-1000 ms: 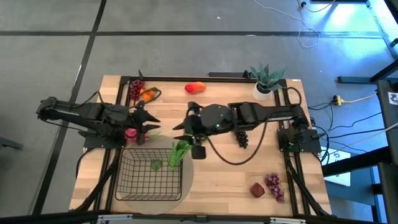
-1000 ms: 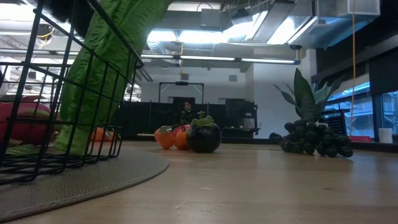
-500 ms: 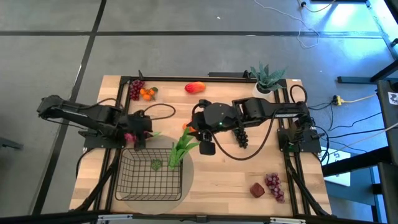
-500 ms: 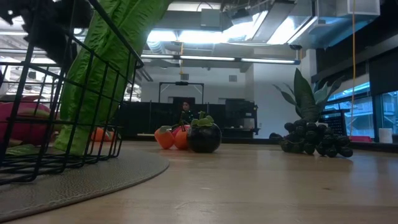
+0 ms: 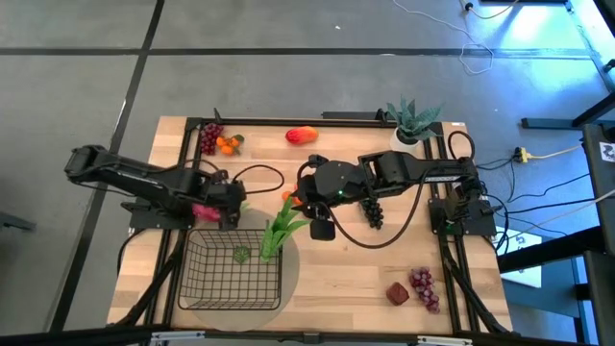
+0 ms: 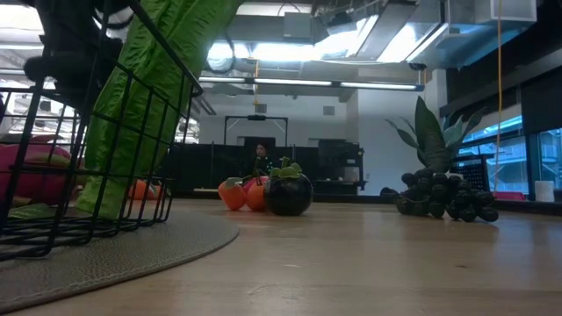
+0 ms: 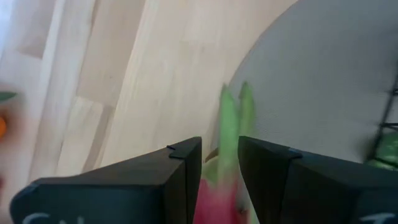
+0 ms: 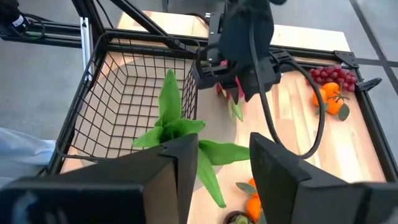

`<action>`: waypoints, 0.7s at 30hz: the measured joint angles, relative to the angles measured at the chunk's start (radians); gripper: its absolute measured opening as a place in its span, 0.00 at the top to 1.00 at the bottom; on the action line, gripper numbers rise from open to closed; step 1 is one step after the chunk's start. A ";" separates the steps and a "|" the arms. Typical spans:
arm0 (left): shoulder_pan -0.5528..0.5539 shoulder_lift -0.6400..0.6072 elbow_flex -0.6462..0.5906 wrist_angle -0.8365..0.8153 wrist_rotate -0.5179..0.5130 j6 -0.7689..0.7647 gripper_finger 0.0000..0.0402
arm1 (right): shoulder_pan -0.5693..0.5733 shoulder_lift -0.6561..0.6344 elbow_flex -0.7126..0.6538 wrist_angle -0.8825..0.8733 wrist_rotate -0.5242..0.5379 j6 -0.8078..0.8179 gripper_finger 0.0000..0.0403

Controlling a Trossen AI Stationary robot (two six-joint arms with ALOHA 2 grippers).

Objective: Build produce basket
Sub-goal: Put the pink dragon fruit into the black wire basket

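The pink dragon fruit (image 5: 204,210) with green tips (image 7: 233,118) sits below the fingers of my left gripper (image 5: 229,207), just off the far rim of the black wire basket (image 5: 235,284). In the right wrist view the fruit (image 8: 225,90) shows below that gripper. A long green leafy stalk (image 5: 279,231) leans over the basket's right rim (image 8: 186,93), with its leaves sticking up and out beyond it. A small green piece (image 5: 240,254) lies on the basket floor. My right gripper (image 5: 320,231) is open, to the right of the stalk, and touches nothing. My left gripper is part open over the dragon fruit's pink body (image 7: 217,199), not yet gripping it. The green tips stick out ahead of the fingertips (image 7: 186,152). The fingers come from the table's left, slanting down. Whether the fruit rests on the table, I cannot tell.
A round grey mat (image 5: 288,279) lies under the basket. A dark grape bunch (image 5: 373,213) and small oranges (image 8: 252,205) lie close to the right arm. Red grapes with oranges (image 5: 216,142), a mango (image 5: 302,135) and a potted plant (image 5: 411,125) line the far edge. More grapes (image 5: 423,286) lie near right.
My left gripper has come down by the basket's far rim; the dragon fruit has shifted only slightly. My right gripper has drawn back a little to the right, away from the leafy stalk, which stays leaning on the rim.
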 joint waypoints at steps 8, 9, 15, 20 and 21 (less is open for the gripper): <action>0.060 0.099 0.000 0.011 0.081 0.000 0.77 | 0.000 0.000 0.000 -0.013 -0.001 -0.004 0.67; 0.065 0.109 0.001 0.013 0.081 0.000 0.77 | 0.000 0.000 0.000 -0.013 -0.001 -0.005 0.67; 0.085 0.139 -0.002 0.024 0.102 0.003 0.77 | 0.000 0.000 0.000 -0.018 -0.002 -0.008 0.67; 0.083 0.137 -0.002 0.031 0.149 -0.002 0.77 | 0.000 0.000 0.000 -0.021 -0.003 -0.025 0.67; 0.083 0.137 -0.002 0.031 0.150 -0.003 0.77 | 0.000 0.000 0.000 -0.021 -0.003 -0.025 0.67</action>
